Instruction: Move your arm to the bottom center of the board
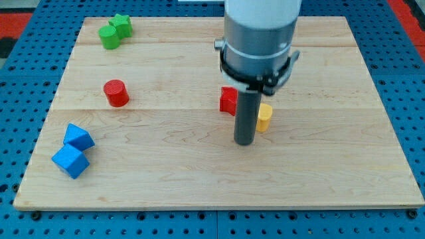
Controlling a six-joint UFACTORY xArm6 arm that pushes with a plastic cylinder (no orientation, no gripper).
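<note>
Tip position: my tip (244, 142) rested on the board (199, 186) near its middle, a little toward the right edge, well short of the bottom edge.
Fingers: none fitted; the arm ended in a plain dark rod, so nothing was held.
Nearest blocks: yellow block (264, 117) just beside the rod on the right; red block (229, 100) behind it, partly hidden.
Others: red cylinder (116, 92), a blue cube and a blue triangular block near the bottom left corner, green blocks (115, 30) near the top left corner.
Handling: nothing to grasp; judged the rod stiff, the blocks light and easily slid.
Path: bottom centre looked free of blocks.
</note>
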